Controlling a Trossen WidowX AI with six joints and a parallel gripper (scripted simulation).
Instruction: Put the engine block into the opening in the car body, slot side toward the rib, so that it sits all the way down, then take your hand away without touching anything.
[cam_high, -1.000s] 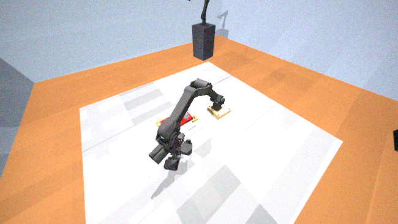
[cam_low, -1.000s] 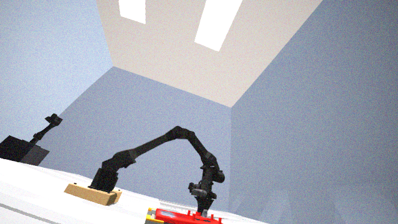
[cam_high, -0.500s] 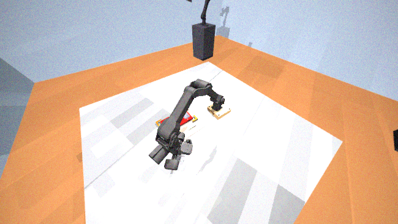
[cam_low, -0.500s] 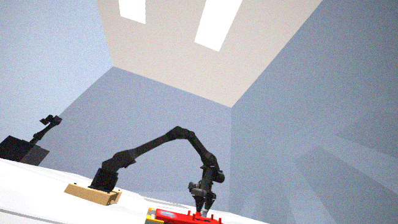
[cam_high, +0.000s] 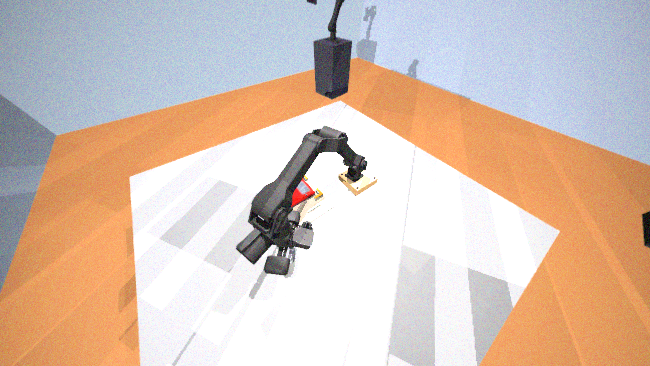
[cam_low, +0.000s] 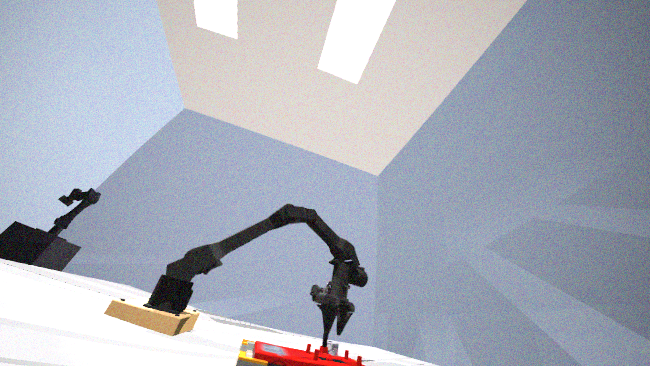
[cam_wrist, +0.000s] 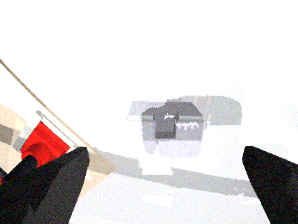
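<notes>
The grey engine block (cam_low: 334, 348) (cam_wrist: 190, 131) shows in the wrist view beyond the fingertips, seemingly on the white surface and outside the car body. Its dark slot faces the lower edge of that view. The red car body (cam_high: 298, 198) (cam_low: 290, 354) (cam_wrist: 55, 143) is at the left of the wrist view, partly behind the left finger. Its opening and rib cannot be made out. My gripper (cam_low: 333, 340) (cam_wrist: 168, 155) is wide open and empty. It hangs above the block, with a finger to each side of it in the wrist view. In the top view the fingertips are mostly hidden.
Yellow parts (cam_high: 319, 193) (cam_low: 244, 358) sit at the car body's end. Upright red pegs (cam_low: 359, 360) stand on the body near the fingers. A tan board (cam_wrist: 102, 169) shows beside the body. The arm's wooden base (cam_high: 360, 188) (cam_low: 142, 317) and a dark pedestal (cam_high: 332, 65) stand farther back.
</notes>
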